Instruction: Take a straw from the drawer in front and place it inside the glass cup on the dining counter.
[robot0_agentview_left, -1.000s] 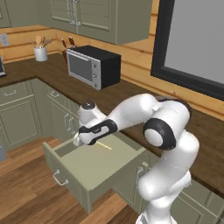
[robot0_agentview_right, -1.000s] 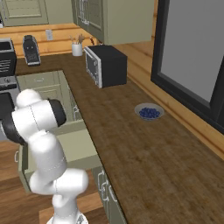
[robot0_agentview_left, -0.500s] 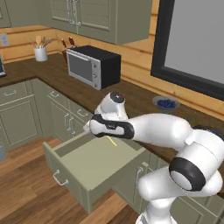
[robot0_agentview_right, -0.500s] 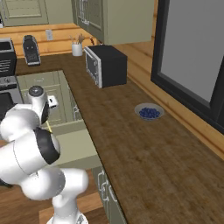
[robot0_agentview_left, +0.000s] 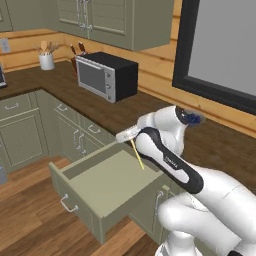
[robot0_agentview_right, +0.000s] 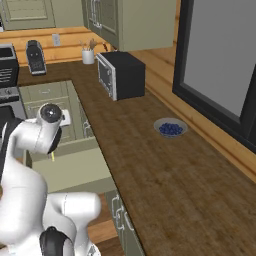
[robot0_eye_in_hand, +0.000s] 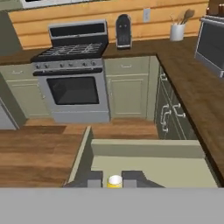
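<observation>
Pale-yellow straw (robot0_agentview_left: 137, 154), clamped in the jaws, has risen above the open drawer (robot0_agentview_left: 107, 187).

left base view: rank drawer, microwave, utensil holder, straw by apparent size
1. drawer: open, nearest the camera, so its lead is partly down to nearness.
2. microwave
3. utensil holder: farthest back, so it looks smaller than it may be.
4. straw: thin and tilted, above the drawer.
</observation>
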